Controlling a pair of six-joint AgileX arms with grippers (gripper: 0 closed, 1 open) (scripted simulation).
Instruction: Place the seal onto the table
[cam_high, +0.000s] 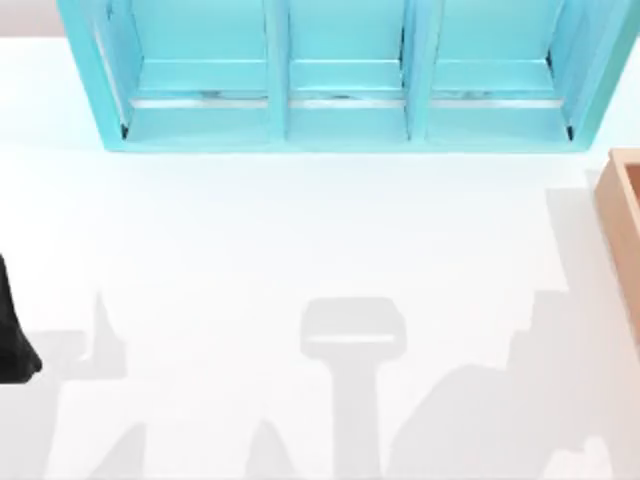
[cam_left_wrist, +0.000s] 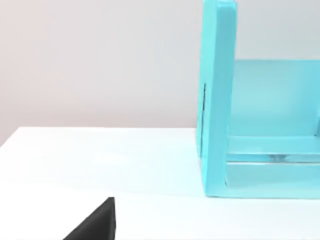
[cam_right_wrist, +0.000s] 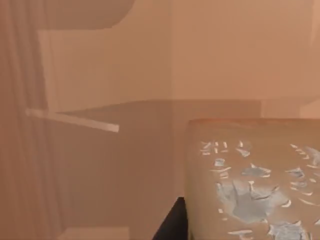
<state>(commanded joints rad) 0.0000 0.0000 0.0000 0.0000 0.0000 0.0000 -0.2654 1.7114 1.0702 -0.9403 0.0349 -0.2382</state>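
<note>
The seal (cam_right_wrist: 252, 180) is a tan block with pale chipped marks, seen very close in the right wrist view. It sits inside the orange wooden box (cam_high: 622, 215) at the table's (cam_high: 300, 240) right edge. It looks hard and stiff like stone, maybe smooth, so flat sides are the best place to squeeze. A dark finger (cam_right_wrist: 172, 222) touches its side, but I cannot tell whether the right pincer grips it. The left arm (cam_high: 12, 340) waits at the left edge. A blue shelf (cam_high: 340, 75) stands at the back.
</note>
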